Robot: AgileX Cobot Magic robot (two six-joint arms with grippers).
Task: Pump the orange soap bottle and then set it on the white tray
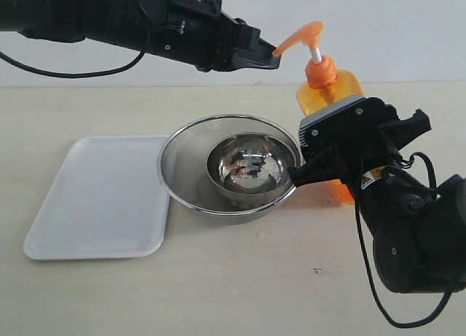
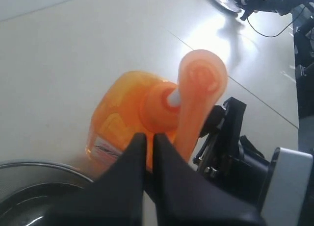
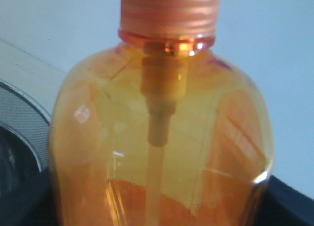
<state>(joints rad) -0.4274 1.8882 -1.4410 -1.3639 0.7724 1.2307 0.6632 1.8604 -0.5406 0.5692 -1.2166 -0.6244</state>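
Right claw (image 1: 342, 168) pinches upright, clear orange soap bottle (image 1: 328, 92); left claw (image 1: 271, 57) pressed together.

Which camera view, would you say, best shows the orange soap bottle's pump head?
The exterior view: the pump head shows in full profile, with its spout, white stem and collar, and the shut left gripper at its spout tip. The left wrist view sees it foreshortened from above. The right wrist view shows only the collar.
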